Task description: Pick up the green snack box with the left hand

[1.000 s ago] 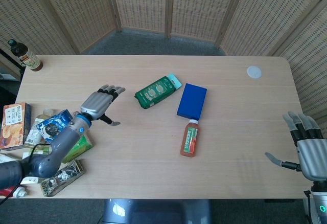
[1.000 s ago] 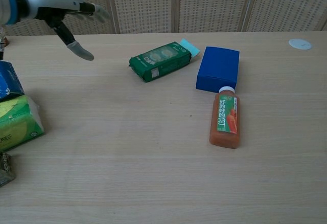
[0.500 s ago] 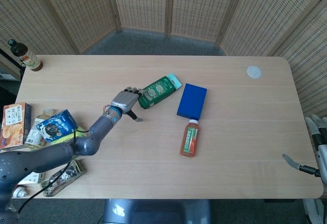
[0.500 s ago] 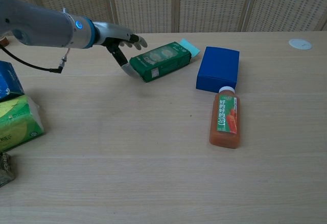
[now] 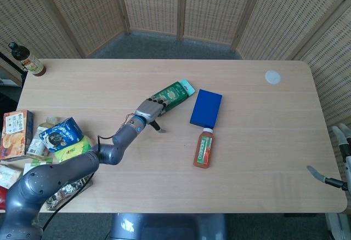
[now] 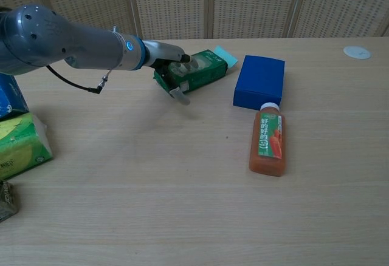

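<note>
The green snack box lies flat and slanted on the table, left of centre. My left hand reaches over the box's near-left end. Its fingers lie across the top of the box, and the thumb sticks out on the near side, apart from the box. Nothing is lifted. My right hand shows only partly at the right edge of the head view, off the table, fingers spread and empty.
A blue box sits just right of the snack box, with an orange juice bottle lying below it. A teal card peeks from the snack box's far end. Several snack packs crowd the left edge. A white lid is far right.
My left arm has stretched to the right across the table, and the hand went from beside the snack box's left end to lying over it. The right hand moved further out at the frame edge.
</note>
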Robot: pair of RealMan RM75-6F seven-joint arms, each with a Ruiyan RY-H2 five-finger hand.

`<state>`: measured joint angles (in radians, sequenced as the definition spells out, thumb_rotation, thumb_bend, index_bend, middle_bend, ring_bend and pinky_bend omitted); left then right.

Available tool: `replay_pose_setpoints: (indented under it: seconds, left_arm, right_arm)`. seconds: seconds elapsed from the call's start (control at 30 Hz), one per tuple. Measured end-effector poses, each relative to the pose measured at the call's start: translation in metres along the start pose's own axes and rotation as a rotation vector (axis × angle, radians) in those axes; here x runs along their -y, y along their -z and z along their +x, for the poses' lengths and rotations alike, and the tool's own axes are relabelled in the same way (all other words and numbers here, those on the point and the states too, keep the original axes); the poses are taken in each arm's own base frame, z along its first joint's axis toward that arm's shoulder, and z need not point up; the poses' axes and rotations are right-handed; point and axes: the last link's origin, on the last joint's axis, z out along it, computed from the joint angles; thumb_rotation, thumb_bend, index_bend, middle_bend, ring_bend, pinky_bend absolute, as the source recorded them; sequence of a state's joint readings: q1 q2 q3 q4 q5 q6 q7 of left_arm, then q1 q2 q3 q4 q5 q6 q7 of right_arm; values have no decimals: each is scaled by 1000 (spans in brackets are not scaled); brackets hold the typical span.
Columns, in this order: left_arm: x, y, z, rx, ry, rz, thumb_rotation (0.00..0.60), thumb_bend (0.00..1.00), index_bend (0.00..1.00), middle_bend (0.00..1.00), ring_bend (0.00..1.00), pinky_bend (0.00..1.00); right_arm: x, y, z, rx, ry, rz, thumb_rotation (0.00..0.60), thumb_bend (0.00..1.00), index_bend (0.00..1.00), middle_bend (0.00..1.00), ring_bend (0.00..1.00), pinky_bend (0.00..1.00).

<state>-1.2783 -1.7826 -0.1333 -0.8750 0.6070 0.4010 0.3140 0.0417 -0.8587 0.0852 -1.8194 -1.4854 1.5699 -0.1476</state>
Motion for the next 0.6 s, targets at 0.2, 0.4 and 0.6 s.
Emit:
replay_pose_setpoints:
  seconds: [0.2, 0.4, 0.6]
  left_arm:
    - [9, 11, -2, 6, 4, -6, 426, 164, 120, 322, 170, 31]
    - [21, 25, -8, 24, 9, 0, 422, 163, 160, 339, 256, 219]
    - [26, 39, -9, 38, 37, -5, 409, 162, 222, 427, 427, 520]
  right_arm:
    - [5, -2, 1, -6, -7, 14, 199, 177, 0, 0, 0, 0]
    - [7, -2, 3, -9, -7, 19, 198, 176, 0, 0, 0, 0]
    - [7, -2, 6, -17, -5, 22, 201, 177, 0, 0, 0, 0]
